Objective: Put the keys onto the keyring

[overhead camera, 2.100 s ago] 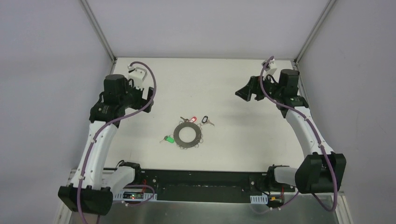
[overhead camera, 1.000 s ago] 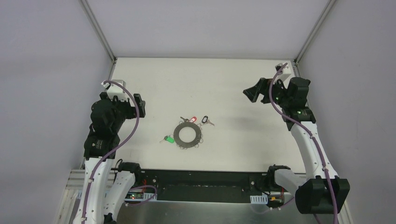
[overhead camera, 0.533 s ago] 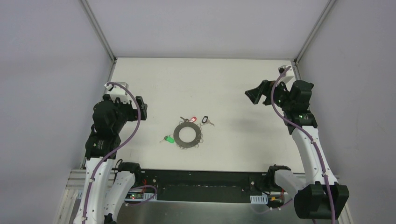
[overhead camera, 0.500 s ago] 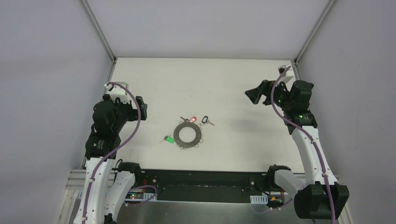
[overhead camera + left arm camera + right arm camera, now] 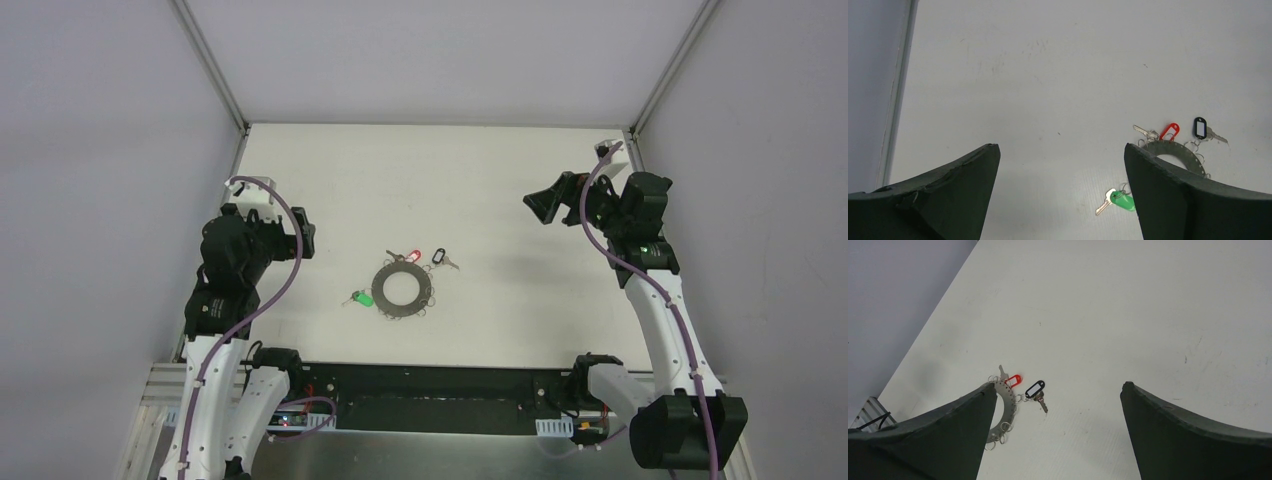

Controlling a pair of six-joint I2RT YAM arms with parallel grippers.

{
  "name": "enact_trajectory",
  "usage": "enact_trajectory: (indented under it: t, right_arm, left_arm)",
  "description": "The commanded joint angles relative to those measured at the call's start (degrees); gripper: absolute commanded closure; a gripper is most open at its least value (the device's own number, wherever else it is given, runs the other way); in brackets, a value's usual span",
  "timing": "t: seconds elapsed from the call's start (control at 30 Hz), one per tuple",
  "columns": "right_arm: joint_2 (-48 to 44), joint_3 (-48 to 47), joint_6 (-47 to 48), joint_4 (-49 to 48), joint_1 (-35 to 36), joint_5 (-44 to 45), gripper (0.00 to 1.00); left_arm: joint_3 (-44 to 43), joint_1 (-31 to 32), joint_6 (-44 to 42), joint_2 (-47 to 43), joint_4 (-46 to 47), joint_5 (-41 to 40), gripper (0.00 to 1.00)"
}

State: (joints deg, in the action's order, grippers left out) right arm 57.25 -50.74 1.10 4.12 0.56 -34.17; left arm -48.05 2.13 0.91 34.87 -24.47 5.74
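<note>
grey keyring [image 5: 401, 288], keys [image 5: 414, 254] at its rim, labels [image 5: 1034, 388] unreadably small; left gripper [image 5: 1060, 147], right gripper [image 5: 1058, 385] spread, empty.

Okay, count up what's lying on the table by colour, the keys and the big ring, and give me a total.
Green key: 1
Red key: 1
Black key: 1
Grey keyring: 1
Total: 4
</note>
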Motion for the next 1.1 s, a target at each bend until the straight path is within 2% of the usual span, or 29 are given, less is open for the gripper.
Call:
enact_trajectory:
  t: [0.0, 1.07]
  right_arm:
    - [-0.65, 0.19, 0.55, -2.01, -0.38, -1.66, 0.02]
    - [-0.92, -0.11, 0.78, -1.60, -0.38, -0.06, 0.02]
  left_arm:
    - [0.34, -0.62, 0.06, 0.15, 1.44, 0.92, 0.01]
    - [0.87, -0.94, -0.20, 1.00, 1.50, 2.97, 0.01]
